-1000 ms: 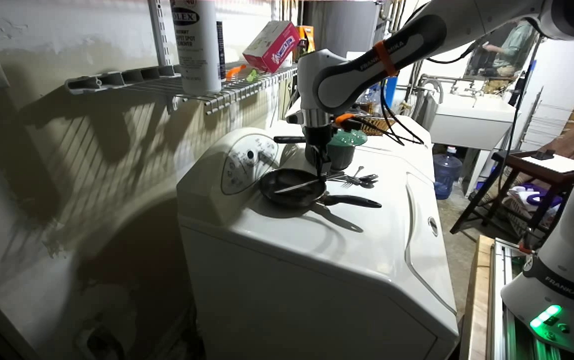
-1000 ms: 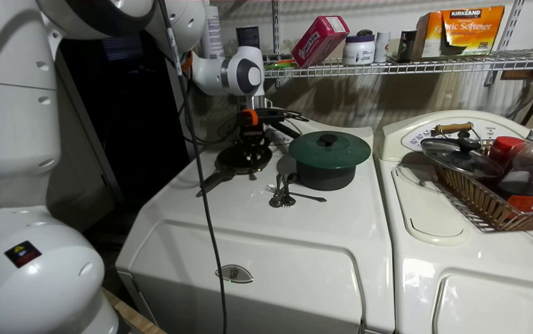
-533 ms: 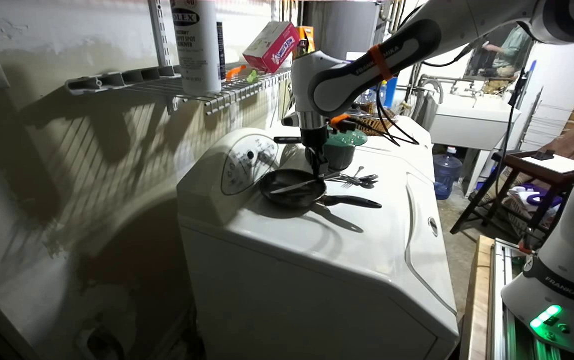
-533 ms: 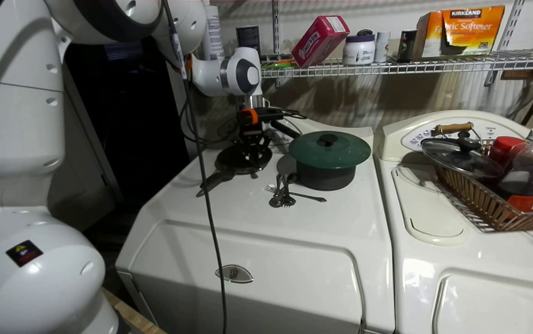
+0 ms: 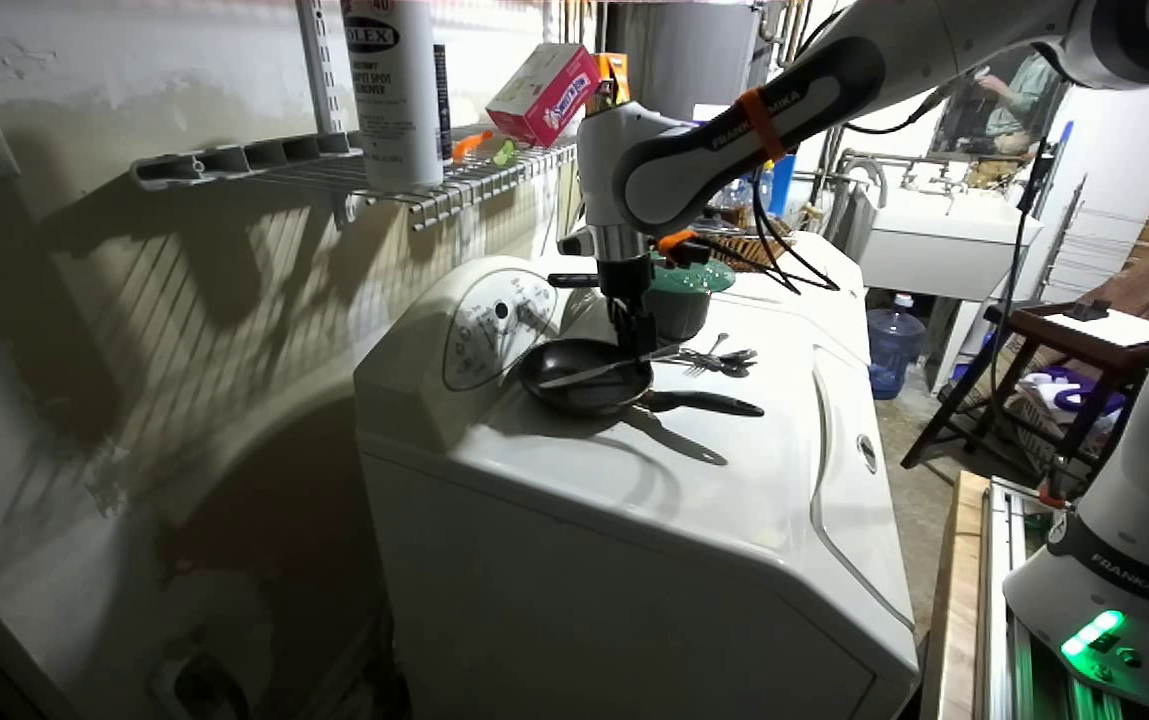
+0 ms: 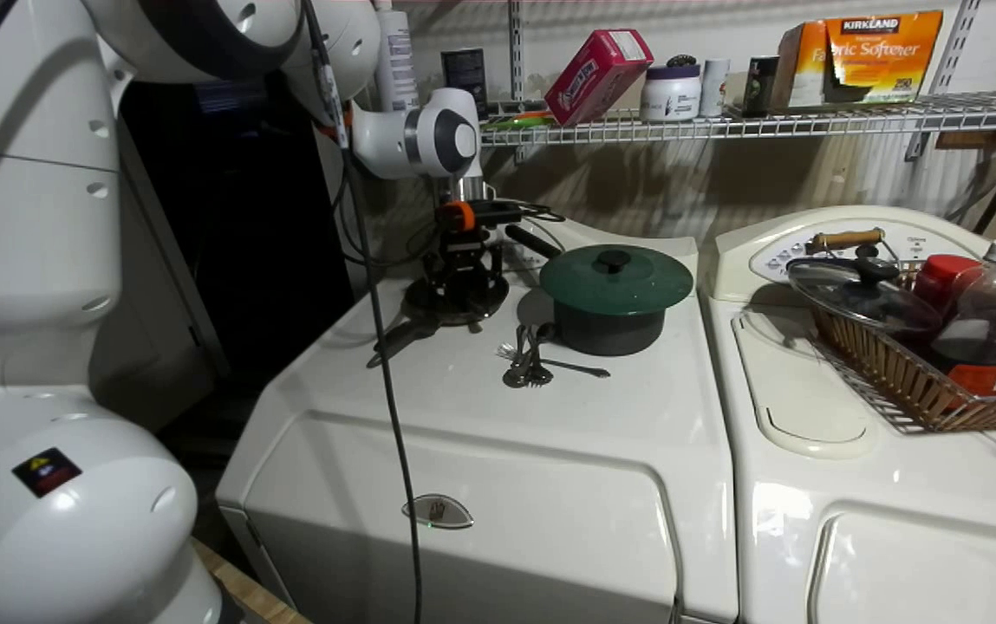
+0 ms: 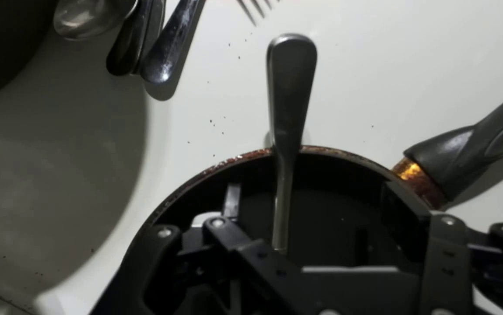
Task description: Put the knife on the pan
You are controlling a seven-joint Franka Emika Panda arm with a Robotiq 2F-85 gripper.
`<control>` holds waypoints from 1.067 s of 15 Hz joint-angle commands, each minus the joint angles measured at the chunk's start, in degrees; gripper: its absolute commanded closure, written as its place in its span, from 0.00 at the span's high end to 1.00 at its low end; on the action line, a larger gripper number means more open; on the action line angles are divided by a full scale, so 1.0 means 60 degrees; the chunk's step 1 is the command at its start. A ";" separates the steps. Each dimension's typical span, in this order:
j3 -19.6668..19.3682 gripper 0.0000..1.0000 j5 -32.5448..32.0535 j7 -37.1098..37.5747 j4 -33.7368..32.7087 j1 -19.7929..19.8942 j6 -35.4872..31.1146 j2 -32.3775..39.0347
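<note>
We see the knife (image 7: 286, 148) propped on the rim of the black pan (image 5: 574, 355), blade across the inside, handle jutting over the bench (image 7: 356, 96), probably because it is too long to lie flat. The gripper (image 7: 314, 203), low over the pan, stands wide; in the wrist view the knife passes between its fingers, a gap each side, so we judge it free.
</note>
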State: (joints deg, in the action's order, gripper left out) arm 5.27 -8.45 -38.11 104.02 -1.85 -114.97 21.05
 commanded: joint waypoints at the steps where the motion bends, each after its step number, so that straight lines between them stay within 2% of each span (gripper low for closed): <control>1: 0.0171 1.00 -0.0137 0.0595 0.1043 -0.0178 -0.0615 -0.1120; 5: 0.0321 1.00 0.0665 0.0960 0.2894 -0.0022 -0.1966 -0.2989; 8: 0.0014 1.00 0.1626 0.1147 0.4343 0.0111 -0.2782 -0.4616; 11: -0.0595 1.00 0.2593 0.0945 0.5566 0.0049 -0.3264 -0.6246; 12: -0.0514 1.00 0.1944 0.1080 0.4324 -0.0137 -0.2728 -0.4894; 14: -0.0826 1.00 0.2168 0.1083 0.5000 -0.0179 -0.2894 -0.5777; 16: -0.0890 1.00 0.2194 0.1102 0.5321 -0.0214 -0.2941 -0.6171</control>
State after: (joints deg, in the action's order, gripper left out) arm 1.51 5.38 -32.03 136.05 -1.46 -132.74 -15.99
